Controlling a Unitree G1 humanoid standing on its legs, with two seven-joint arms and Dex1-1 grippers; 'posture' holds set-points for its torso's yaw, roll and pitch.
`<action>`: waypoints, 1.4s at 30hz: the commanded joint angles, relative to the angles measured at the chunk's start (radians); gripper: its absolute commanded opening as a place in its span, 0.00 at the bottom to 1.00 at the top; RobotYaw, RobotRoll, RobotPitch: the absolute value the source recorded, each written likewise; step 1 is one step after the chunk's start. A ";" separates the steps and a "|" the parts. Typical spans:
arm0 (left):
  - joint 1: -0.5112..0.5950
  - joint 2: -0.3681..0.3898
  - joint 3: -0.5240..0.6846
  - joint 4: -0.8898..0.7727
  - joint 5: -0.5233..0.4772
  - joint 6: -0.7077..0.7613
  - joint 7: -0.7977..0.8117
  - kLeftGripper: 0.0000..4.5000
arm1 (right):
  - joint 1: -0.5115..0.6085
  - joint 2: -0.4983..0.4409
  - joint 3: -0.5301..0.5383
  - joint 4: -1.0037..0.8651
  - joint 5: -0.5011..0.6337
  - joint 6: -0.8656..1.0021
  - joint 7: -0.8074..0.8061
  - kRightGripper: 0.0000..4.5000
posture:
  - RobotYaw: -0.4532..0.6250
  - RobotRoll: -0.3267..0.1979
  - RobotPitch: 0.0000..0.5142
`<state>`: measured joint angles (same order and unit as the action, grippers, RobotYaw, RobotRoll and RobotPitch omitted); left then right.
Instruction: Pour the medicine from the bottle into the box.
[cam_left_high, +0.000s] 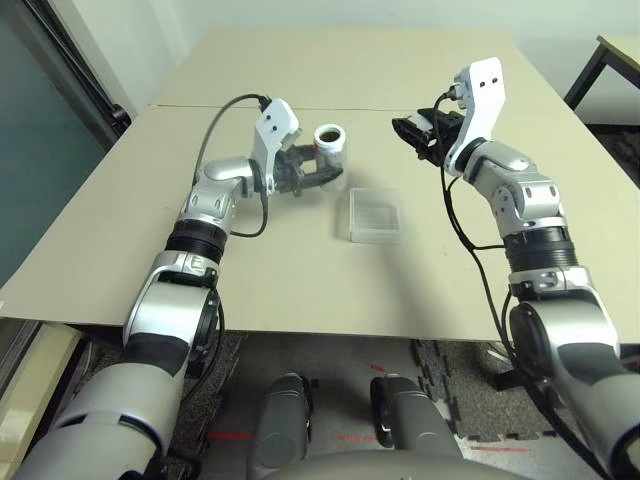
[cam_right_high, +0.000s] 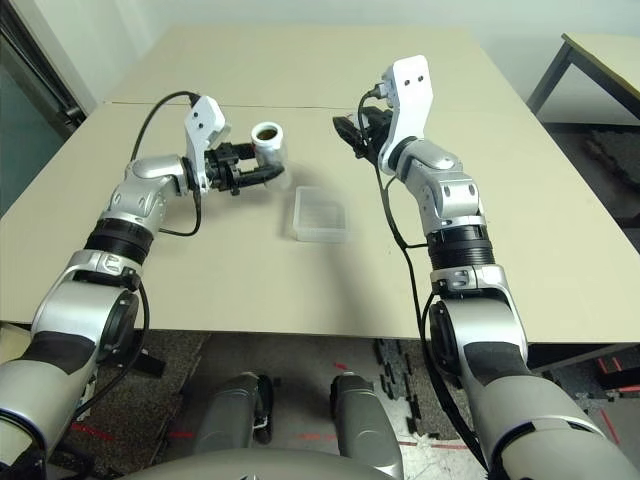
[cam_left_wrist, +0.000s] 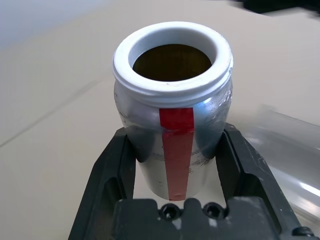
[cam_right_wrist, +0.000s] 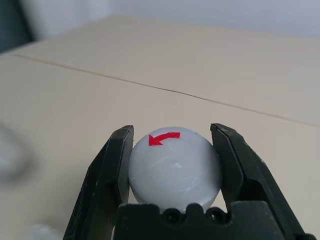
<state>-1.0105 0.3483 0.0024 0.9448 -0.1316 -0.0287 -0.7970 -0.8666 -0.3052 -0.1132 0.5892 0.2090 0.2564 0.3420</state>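
Left gripper (cam_left_wrist: 175, 175) clamped on the uncapped bottle (cam_left_wrist: 172, 107), upright beside the box (cam_left_high: 375, 214), its dim brown inside perhaps medicine, right gripper (cam_right_wrist: 174, 172) closed around the cap (cam_right_wrist: 175, 167), red arrow visible up close

Head stereo eyes look down over the table (cam_left_high: 420, 290); each wrist camera sits close behind its tool.
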 joint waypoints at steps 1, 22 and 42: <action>-0.023 -0.025 0.030 0.081 0.021 -0.053 0.115 0.55 | 0.027 -0.003 -0.034 0.077 -0.015 -0.074 -0.034 0.58 | 0.46 0.62 0.14; -0.036 -0.077 0.110 0.256 0.030 -0.135 0.333 0.55 | 0.103 0.011 -0.078 0.326 -0.034 -0.271 -0.139 0.58 | 0.45 0.62 0.15; 0.008 -0.076 0.110 0.265 0.039 -0.111 0.362 0.55 | 0.119 0.062 -0.074 0.372 -0.028 -0.203 -0.143 0.58 | 0.46 0.62 0.15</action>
<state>-1.0064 0.2754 0.1093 1.1989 -0.1037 -0.1520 -0.4318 -0.7604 -0.2470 -0.1783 0.9557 0.1829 0.0389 0.2041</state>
